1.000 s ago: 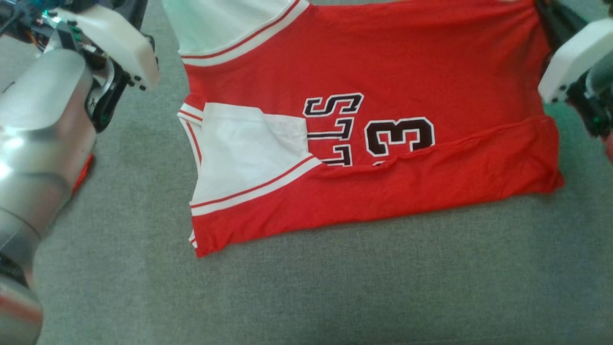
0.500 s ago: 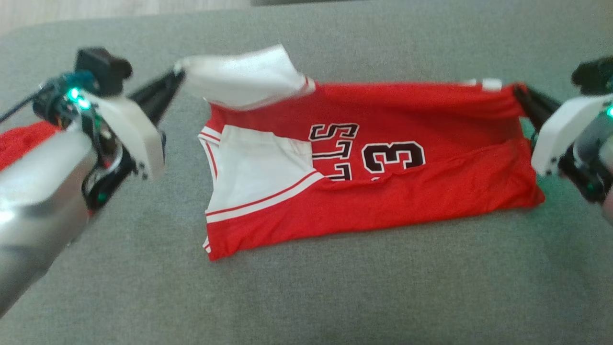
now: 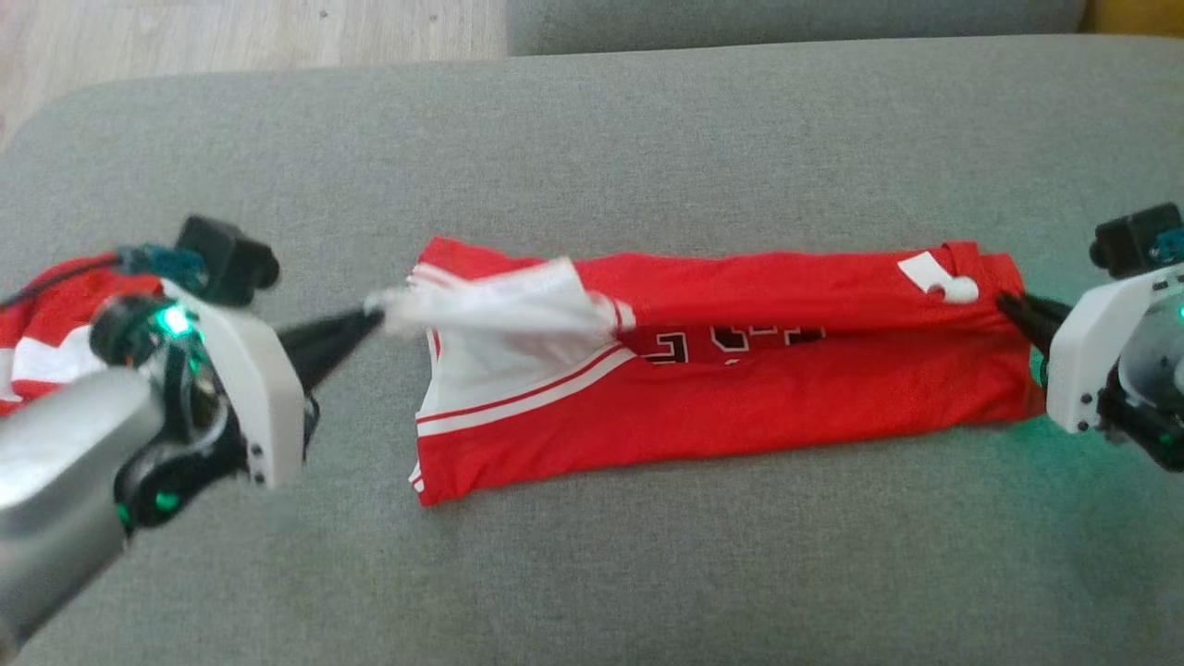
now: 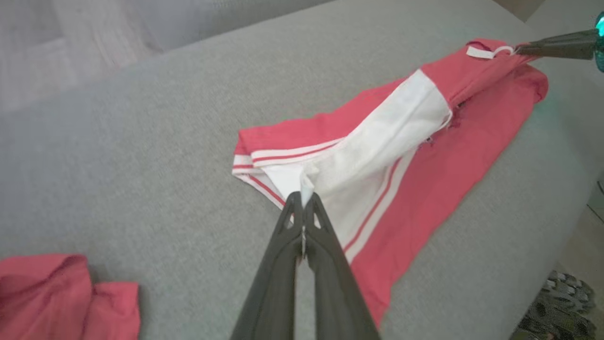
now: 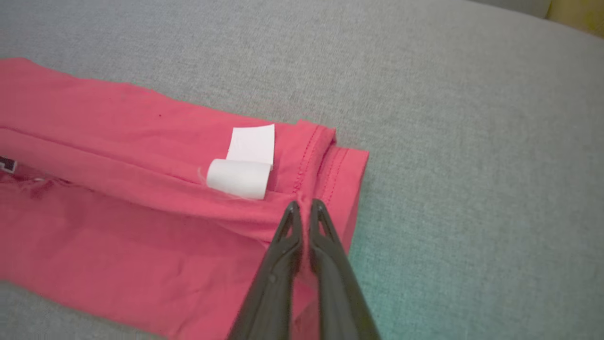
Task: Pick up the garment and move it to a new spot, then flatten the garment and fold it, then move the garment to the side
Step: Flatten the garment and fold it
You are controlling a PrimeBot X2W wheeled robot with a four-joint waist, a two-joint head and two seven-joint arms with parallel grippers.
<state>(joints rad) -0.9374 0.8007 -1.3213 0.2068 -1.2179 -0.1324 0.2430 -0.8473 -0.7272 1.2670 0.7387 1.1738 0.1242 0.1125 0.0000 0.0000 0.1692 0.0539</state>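
Folding underway: jersey (image 3: 740,407) lies mid grey cushion (image 3: 647,573), near half flat. Left tool (image 3: 375,319) clamped shut on white shoulder panel, right tool (image 3: 1004,301) clamped shut on hem corner beside tag (image 3: 930,276). Far edge, held up moments ago, now drawn over lettering; lengthwise fold judged nearly laid. Second red garment (image 3: 46,314) lies apart, far left.

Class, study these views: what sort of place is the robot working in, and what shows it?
Probably a living room, perhaps staged: a grey upholstered sofa seat serves as the work surface, pale wooden floor lies beyond it, and a red basketball jersey is spread on it.
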